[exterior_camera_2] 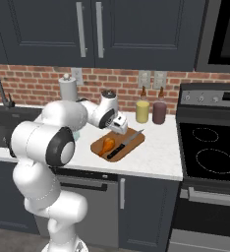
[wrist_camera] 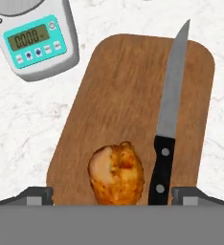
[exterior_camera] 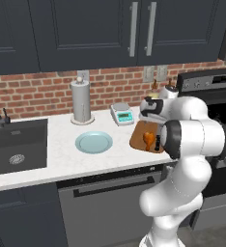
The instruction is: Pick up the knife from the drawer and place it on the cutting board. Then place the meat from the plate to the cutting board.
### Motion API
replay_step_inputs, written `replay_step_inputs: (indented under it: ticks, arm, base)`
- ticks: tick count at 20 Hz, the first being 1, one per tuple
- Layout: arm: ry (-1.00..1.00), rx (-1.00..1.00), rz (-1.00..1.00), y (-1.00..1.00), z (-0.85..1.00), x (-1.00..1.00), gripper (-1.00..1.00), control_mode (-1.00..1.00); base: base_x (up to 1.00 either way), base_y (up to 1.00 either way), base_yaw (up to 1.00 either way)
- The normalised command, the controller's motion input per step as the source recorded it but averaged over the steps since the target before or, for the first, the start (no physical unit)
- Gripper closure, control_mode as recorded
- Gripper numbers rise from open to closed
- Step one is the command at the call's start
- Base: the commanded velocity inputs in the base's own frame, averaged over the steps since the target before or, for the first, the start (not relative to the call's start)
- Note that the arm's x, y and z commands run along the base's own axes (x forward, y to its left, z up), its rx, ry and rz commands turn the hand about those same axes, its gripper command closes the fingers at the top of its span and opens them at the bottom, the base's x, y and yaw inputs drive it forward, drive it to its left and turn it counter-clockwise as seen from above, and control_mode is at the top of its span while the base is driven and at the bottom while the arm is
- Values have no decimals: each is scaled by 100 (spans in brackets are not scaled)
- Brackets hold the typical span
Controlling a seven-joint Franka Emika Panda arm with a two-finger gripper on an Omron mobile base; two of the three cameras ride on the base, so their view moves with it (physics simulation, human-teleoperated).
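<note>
Tool [wrist_camera: 112, 194] spread wide, empty; glossy drumstick [wrist_camera: 116, 173], slim steel knife [wrist_camera: 169, 124] on round-cornered wooden board [wrist_camera: 118, 86].

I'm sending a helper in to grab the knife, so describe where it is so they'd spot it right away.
Find the black stove, then the white marble counter to its left. There a brown wooden cutting board holds a slim knife with a black handle and grey blade, beside an orange-brown chicken drumstick. It is the only long, thin, metal thing there.

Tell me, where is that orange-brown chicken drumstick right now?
The orange-brown chicken drumstick lies on the brown wooden cutting board, left of the black-handled knife in the hand view, between stove and pale blue-green plate.
</note>
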Motion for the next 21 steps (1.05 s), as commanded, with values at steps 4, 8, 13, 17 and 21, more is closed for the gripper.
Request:
replay_step_inputs:
  ticks: [4, 8, 13, 17, 21]
  arm:
    - [-25, 0, 10, 0, 76, -86, -100, -100]
    - [-30, 0, 13, 1, 63, -100, -100, -100]
    - [-36, 0, 9, 25, 61, -100, -100, -100]
    - [-34, 0, 4, 27, 79, -100, -100, -100]
    - [-27, 0, 3, 28, 78, -100, -100, -100]
  base:
    - [0, 0, 0]
    - [0, 0, 0]
    - [0, 0, 0]
    - [0, 0, 0]
    - [0, 0, 0]
